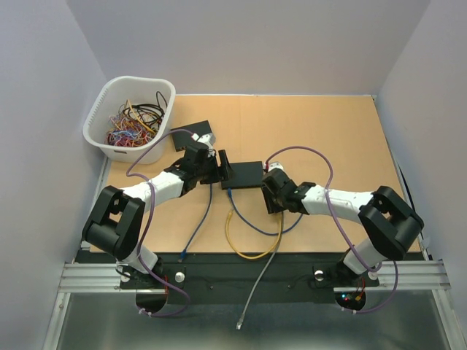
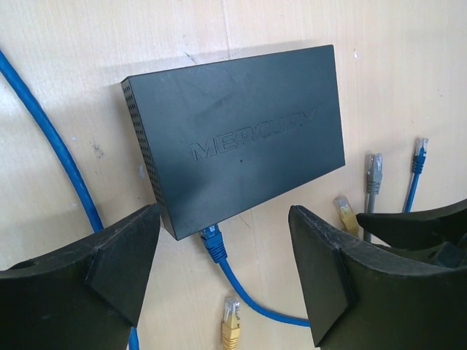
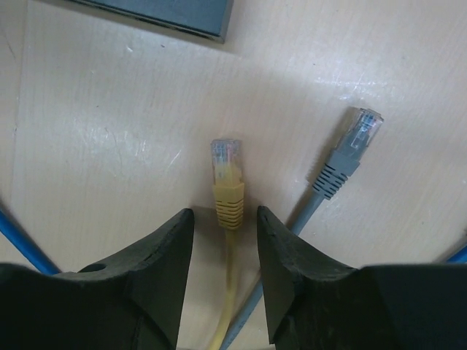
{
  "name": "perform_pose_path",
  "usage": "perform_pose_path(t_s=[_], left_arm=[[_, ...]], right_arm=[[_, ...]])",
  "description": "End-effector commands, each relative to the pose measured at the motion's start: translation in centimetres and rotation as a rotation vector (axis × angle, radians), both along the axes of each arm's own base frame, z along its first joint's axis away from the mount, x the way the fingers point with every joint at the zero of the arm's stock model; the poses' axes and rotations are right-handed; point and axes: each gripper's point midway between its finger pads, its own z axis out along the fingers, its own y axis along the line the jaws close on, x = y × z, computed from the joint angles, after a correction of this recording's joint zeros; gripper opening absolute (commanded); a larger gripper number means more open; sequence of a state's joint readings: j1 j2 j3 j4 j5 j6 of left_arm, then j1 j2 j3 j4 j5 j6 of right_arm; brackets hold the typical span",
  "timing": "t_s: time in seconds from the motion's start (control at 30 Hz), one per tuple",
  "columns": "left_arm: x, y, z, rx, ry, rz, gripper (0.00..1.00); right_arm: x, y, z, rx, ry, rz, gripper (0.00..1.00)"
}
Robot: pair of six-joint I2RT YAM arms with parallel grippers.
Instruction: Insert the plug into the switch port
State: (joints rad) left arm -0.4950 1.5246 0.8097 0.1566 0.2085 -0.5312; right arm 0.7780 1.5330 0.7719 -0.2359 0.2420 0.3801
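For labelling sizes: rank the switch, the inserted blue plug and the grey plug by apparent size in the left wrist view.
switch, largest by far
blue plug and grey plug look alike, so unranked

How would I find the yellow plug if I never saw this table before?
Find the black switch box in the middle of the wooden table. On the side nearer the arms, loose plugs lie on the wood by the right tool. The yellow plug is the one lying between that tool's open jaws; the grey plug beside it lies outside them.
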Motion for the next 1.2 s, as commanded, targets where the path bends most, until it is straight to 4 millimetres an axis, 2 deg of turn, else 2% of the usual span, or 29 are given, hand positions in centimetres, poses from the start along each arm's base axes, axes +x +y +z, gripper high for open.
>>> perform_pose_path(t_s=[0.0,0.37,0.6,0.77,0.9,0.93,1.0,1.03,1.07,1.1,1.13,1.17], left_arm=[[0.0,0.6,0.7,0.003,-0.033,0.002,0.82],[-0.2,0.8,0.5,0.006,-0.028,0.002,0.82],[-0.2,0.9,0.6,0.008,-0.035,0.003,0.82],[-0.2,0.9,1.0,0.006,-0.049,-0.003,0.82],[-0.1,0.7,2.0,-0.016,-0.078,-0.012,0.82],[-0.2,0.5,2.5,-0.026,-0.088,-0.021,0.82],[-0.1,0.5,3.2,-0.033,-0.104,-0.023,0.82],[-0.1,0.5,3.5,-0.036,-0.112,-0.021,0.82],[0.0,0.6,3.7,-0.036,-0.117,-0.019,0.82],[0.0,0.6,4.1,-0.042,-0.127,-0.017,0.82],[0.0,0.5,4.4,-0.046,-0.132,-0.017,0.82],[0.0,0.6,4.6,-0.048,-0.139,-0.014,0.82]], right_arm=[[0.1,0.5,0.0,-0.032,-0.011,0.001,0.44],[0.4,0.3,-0.3,-0.086,-0.03,-0.009,0.32],[0.5,0.6,-0.5,-0.113,-0.039,0.004,0.09],[0.7,1.0,0.3,-0.1,-0.064,0.007,0.04],[0.9,1.5,2.1,-0.047,-0.109,0.005,0.0],[0.9,1.8,3.1,-0.007,-0.136,0.014,0.0],[0.3,3.2,4.2,0.082,-0.136,0.072,0.0],[0.0,4.0,5.6,0.147,-0.152,0.109,0.01],[-0.5,4.9,6.0,0.195,-0.168,0.174,0.01],[-2.1,6.7,6.6,0.288,-0.13,0.277,0.0],[-3.0,7.6,7.6,0.351,-0.131,0.338,0.01],[-4.5,8.9,9.5,0.464,-0.147,0.442,0.0]])
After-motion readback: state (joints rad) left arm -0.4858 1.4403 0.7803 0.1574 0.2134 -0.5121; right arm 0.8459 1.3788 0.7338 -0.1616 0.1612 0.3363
